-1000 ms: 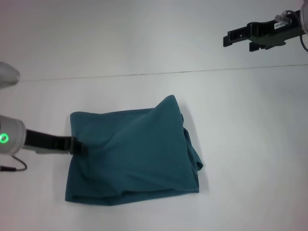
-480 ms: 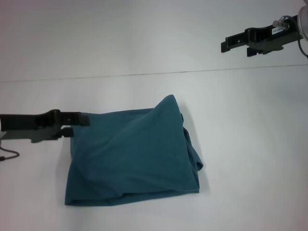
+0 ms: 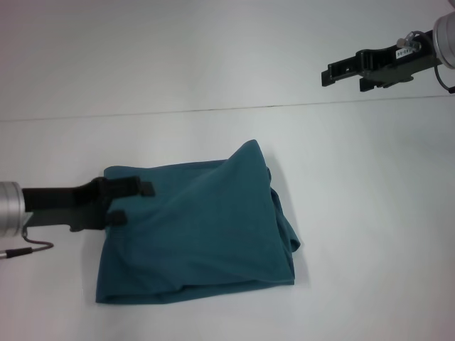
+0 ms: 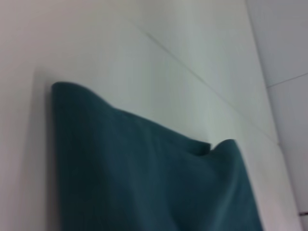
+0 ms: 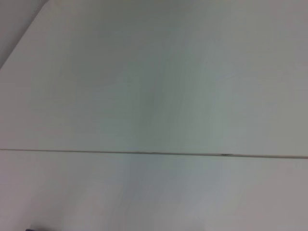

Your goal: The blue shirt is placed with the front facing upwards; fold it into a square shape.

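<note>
The blue shirt lies folded into a rough square in the middle of the white table, plain teal side up, with loose layers bunched along its right edge. My left gripper hovers open over the shirt's left edge near the top corner, with nothing between its fingers. In the left wrist view, the shirt fills the lower part with one corner showing. My right gripper hangs open, high at the far right, well away from the shirt.
A thin seam runs across the table behind the shirt and also shows in the right wrist view as a seam. Bare white tabletop surrounds the shirt on all sides.
My left gripper has let go of the shirt's left edge, lifted toward the upper left corner, then come back in over that edge. The right gripper has lowered slightly. The shirt has not moved.
</note>
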You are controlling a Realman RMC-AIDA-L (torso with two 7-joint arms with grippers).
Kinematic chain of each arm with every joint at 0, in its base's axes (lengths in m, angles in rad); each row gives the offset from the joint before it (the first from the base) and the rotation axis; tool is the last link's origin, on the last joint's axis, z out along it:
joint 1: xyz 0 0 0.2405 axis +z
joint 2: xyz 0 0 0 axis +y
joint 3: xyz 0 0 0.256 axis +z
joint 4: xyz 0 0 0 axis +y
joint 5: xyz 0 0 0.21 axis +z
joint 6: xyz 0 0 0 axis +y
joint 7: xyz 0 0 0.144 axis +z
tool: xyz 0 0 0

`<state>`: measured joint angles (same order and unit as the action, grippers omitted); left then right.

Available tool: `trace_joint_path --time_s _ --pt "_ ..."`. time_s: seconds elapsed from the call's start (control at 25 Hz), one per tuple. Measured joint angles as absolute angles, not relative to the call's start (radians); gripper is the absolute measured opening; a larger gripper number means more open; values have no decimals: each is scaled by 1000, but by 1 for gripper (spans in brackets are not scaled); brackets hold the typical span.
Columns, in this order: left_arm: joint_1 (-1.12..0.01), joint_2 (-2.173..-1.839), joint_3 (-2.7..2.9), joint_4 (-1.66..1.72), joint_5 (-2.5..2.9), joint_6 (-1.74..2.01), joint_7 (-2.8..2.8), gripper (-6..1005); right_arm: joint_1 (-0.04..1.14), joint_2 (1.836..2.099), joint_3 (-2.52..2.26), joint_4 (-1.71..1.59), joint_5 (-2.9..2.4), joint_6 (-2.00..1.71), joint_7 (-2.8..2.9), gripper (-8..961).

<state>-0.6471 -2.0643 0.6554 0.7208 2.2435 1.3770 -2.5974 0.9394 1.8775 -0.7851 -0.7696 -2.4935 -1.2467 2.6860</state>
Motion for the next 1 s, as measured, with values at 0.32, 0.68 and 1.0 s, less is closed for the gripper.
trace_joint_path --time_s 0.32,0.68,1.0 --pt "-652 -2066 718 685 2255 1309 -2598 951 942 1878 -804 -766 -2494 -1253 2686 937" --pt "-587 -2067 594 836 2209 1405 -2585 951 965 1942 -850 -743 -2490 -1303 2620 937" --pt "-570 -2064 553 845 2207 1420 -2577 950 1006 1999 -922 -644 -2484 -1269 2605 936"
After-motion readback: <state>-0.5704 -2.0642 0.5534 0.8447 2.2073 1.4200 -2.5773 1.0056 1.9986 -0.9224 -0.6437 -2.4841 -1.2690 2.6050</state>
